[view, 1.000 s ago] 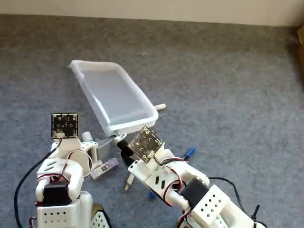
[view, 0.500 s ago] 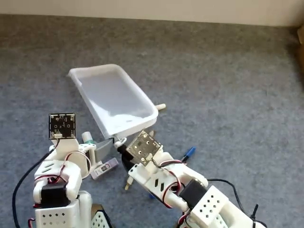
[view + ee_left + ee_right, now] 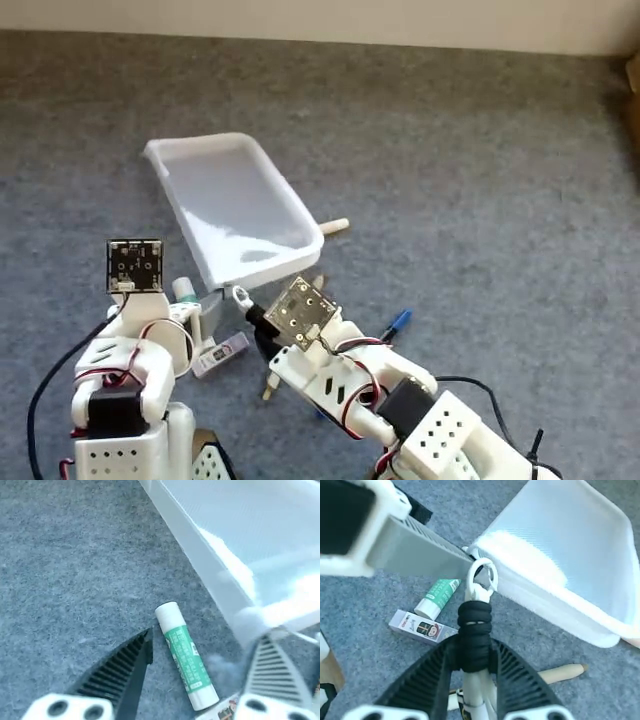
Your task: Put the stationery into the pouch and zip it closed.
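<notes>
Since a second ago the pouch has shifted slightly toward the left arm. The right hand is clamped on a black ribbed pull, its white ring at the pouch's near corner. The left hand gapes wide beside that corner. I'd brace the corner, then draw straight along the zip. The pouch looks empty. The glue stick, small box and blue pen lie on the worktop.

This is looking like a small robotics test bench. A grey felt-like covering is stretching across the whole high view. Two white arms with bare servos and loose red and black wires are sitting along the lower edge. A plain pale strip is running along the top.
</notes>
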Action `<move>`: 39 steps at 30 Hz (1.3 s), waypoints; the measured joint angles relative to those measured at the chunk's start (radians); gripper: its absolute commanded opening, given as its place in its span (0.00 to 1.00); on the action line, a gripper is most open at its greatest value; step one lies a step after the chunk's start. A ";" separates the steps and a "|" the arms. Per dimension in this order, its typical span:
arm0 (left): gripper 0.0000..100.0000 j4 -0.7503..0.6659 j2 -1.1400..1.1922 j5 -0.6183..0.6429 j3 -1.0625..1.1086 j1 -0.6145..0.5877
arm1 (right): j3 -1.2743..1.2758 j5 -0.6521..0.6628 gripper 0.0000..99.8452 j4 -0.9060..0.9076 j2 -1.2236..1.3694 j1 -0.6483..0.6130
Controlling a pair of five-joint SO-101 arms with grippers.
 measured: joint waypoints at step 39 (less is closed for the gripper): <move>0.03 -0.040 0.000 0.005 0.000 -0.034 | 0.000 0.002 0.01 -0.003 -0.003 0.324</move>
